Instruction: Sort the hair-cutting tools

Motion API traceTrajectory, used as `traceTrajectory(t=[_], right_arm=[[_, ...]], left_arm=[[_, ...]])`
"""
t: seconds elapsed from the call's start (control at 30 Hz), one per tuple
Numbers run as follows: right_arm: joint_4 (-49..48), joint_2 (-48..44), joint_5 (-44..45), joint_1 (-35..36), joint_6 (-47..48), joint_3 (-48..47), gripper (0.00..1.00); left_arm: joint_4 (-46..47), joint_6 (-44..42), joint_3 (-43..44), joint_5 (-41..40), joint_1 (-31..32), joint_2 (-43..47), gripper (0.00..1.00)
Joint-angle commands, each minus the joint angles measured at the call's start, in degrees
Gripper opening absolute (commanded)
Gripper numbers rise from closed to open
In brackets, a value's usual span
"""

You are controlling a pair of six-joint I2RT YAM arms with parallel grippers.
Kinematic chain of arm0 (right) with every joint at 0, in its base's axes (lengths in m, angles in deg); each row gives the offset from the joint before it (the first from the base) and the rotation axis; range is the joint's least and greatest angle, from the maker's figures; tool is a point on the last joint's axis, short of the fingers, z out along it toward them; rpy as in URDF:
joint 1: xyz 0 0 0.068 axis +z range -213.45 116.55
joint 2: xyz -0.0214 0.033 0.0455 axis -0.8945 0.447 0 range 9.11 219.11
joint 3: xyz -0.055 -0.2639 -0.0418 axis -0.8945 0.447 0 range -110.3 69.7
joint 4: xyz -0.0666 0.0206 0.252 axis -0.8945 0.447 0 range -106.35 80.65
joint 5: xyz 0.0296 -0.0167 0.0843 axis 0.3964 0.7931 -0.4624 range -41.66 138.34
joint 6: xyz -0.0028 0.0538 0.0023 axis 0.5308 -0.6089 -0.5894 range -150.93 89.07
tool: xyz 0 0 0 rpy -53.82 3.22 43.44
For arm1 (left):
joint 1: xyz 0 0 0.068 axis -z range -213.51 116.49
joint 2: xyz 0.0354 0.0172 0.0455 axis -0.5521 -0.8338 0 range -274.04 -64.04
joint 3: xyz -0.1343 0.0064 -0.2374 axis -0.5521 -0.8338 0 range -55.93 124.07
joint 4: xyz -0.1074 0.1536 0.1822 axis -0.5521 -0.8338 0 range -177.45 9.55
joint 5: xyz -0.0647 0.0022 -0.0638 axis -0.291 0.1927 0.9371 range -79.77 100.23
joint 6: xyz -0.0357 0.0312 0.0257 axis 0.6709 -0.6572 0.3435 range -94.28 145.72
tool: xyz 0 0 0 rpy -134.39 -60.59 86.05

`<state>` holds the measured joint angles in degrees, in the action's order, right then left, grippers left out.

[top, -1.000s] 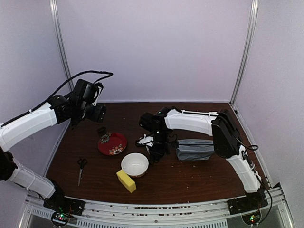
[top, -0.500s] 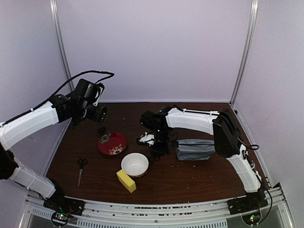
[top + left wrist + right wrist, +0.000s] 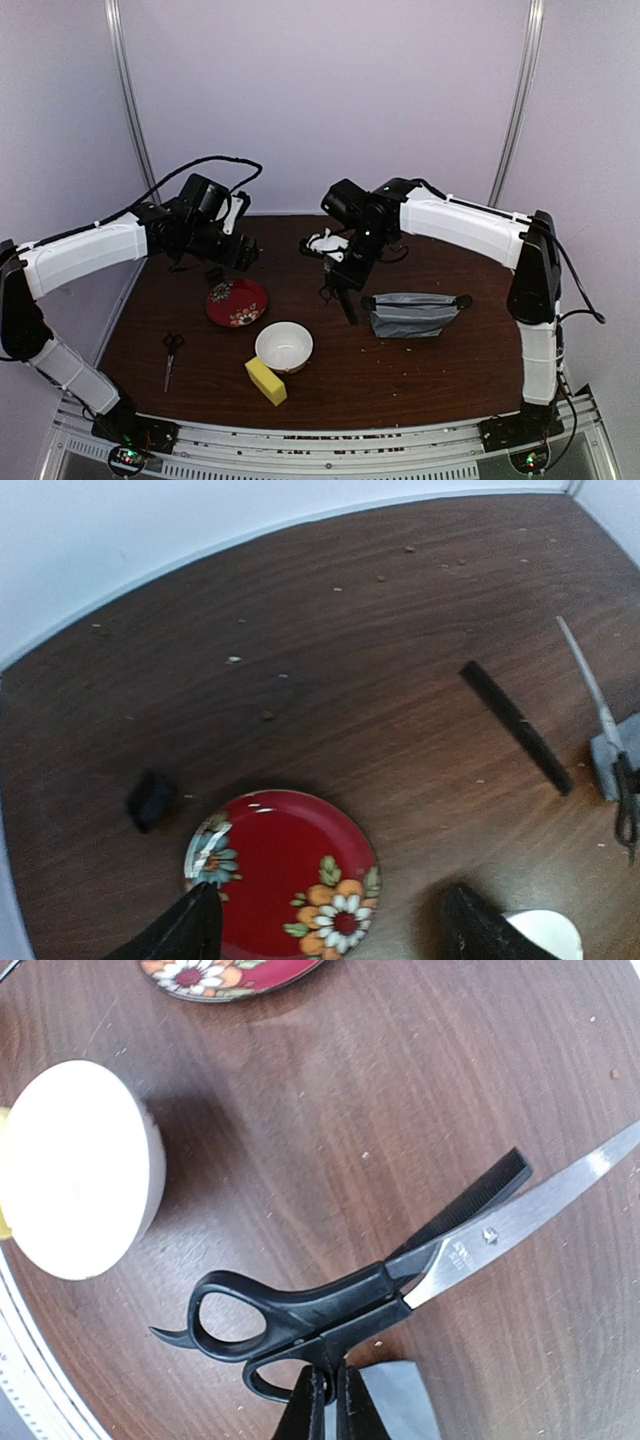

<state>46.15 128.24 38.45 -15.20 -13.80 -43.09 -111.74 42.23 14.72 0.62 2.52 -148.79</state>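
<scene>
My right gripper [image 3: 328, 1378] [image 3: 343, 272] is shut on the lower handle loop of black-handled steel scissors [image 3: 380, 1295] and holds them in the air above the table. Their blade [image 3: 598, 702] also shows at the right edge of the left wrist view. Under them a slim black comb [image 3: 470, 1200] [image 3: 515, 725] lies flat on the wood. A second pair of scissors [image 3: 172, 353] lies near the front left. A stubby black object [image 3: 152, 800] [image 3: 213, 274], apparently the clipper, sits behind the red plate [image 3: 270, 860]. My left gripper [image 3: 330, 925] [image 3: 238, 252] hangs open and empty above that plate.
A white bowl [image 3: 284, 346] [image 3: 75, 1165] stands in front of the red plate [image 3: 237, 302], with a yellow sponge [image 3: 265, 381] beside it. A grey pouch [image 3: 412, 313] [image 3: 390, 1390] lies right of centre. White walls and metal posts close in the table.
My right gripper shut on the scissors and raised them off the table, moving back. The left arm swung right toward the plate, and its jaws narrowed a little.
</scene>
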Motion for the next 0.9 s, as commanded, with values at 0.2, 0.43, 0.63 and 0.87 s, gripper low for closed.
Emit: traceTrajectory(t=[0.2, 0.43, 0.63, 0.87], right_arm=[[-5.79, -11.44, -4.42, -1.58, -1.13, 11.89, 0.0], [-6.68, -15.14, -6.57, -2.0, -0.72, 14.55, 0.0], [-5.85, -15.43, -10.34, -1.97, 0.27, 14.49, 0.0], [-5.7, -16.07, -11.28, -1.92, 0.27, 14.61, 0.0]], left_arm=[[42.05, 32.06, -17.31, 30.2, 0.5, 2.3, 0.6], [54.19, 34.08, -15.64, 35.37, 7.67, -4.87, 0.53], [59.42, 37.23, -13.4, 35.83, 10.37, -10.51, 0.45], [63.07, 39.7, -11.46, 36.06, 10.29, -15.33, 0.34]])
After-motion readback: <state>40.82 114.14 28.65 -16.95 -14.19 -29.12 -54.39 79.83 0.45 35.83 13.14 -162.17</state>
